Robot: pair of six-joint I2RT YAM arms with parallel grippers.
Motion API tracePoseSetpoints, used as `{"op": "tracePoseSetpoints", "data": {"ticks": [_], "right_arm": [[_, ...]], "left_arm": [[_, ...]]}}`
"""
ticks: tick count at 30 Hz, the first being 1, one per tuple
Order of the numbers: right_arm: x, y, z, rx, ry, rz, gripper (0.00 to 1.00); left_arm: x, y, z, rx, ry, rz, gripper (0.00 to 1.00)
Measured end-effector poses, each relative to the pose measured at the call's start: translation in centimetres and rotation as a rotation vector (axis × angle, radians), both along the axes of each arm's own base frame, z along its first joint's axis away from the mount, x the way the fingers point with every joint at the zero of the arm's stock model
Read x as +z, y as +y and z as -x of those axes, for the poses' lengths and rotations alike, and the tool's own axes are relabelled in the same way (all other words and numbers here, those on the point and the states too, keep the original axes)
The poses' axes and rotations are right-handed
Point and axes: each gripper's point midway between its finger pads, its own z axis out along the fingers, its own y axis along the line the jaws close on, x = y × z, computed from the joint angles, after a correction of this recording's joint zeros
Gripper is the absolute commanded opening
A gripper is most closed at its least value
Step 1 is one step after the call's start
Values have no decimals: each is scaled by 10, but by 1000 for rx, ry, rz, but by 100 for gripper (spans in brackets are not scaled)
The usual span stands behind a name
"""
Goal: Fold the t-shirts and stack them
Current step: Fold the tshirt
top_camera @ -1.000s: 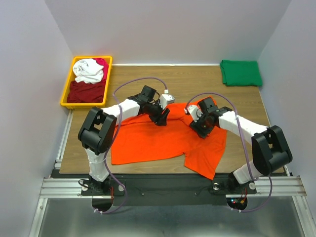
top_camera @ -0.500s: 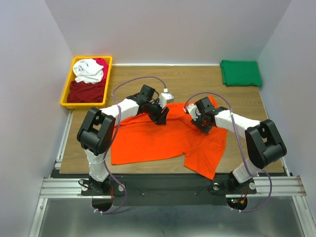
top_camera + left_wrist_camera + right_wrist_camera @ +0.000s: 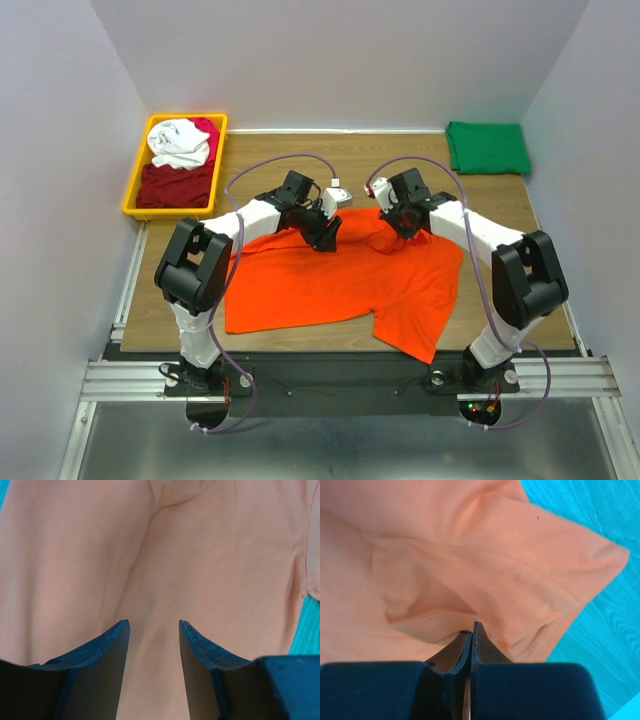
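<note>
The bright orange t-shirt (image 3: 330, 280) lies spread on the wooden table in front of both arms. My left gripper (image 3: 328, 232) hovers low over its far edge near the middle. In the left wrist view it (image 3: 154, 625) is open, with smooth orange cloth (image 3: 200, 555) beneath the gap. My right gripper (image 3: 393, 218) is at the shirt's far right part. In the right wrist view it (image 3: 471, 630) is shut on a pinched fold of the orange cloth (image 3: 470, 570), which puckers around the tips. A folded dark green t-shirt (image 3: 488, 147) rests at the far right corner.
A yellow plastic bin (image 3: 218, 160) stands at the far left, holding a white t-shirt (image 3: 180, 142), a dark red one (image 3: 178, 185) and a magenta one (image 3: 207, 128). Grey walls close in left, right and behind. Bare wood (image 3: 600, 630) shows beside the shirt's corner.
My right gripper has moved toward the far edge of the orange t-shirt and closed on a fold of it. The left gripper stayed in place, its jaws slightly narrower.
</note>
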Motion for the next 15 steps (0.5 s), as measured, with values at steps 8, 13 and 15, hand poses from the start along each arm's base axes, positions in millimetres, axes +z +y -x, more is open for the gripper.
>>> {"op": "tracePoseSetpoints", "data": {"ticks": [8,13,15], "right_arm": [[-25,-19,-48,-74,45,10,1],[-27,-38,-84,-151,31,-26,1],[-26,-40,-92,-164,25,-43,1]], "left_arm": [[4,-3,-2,-7,-7,15,56],[13,-8,-13,18,-61,31,62],[16,-11,-18,27,-97,28,62]]}}
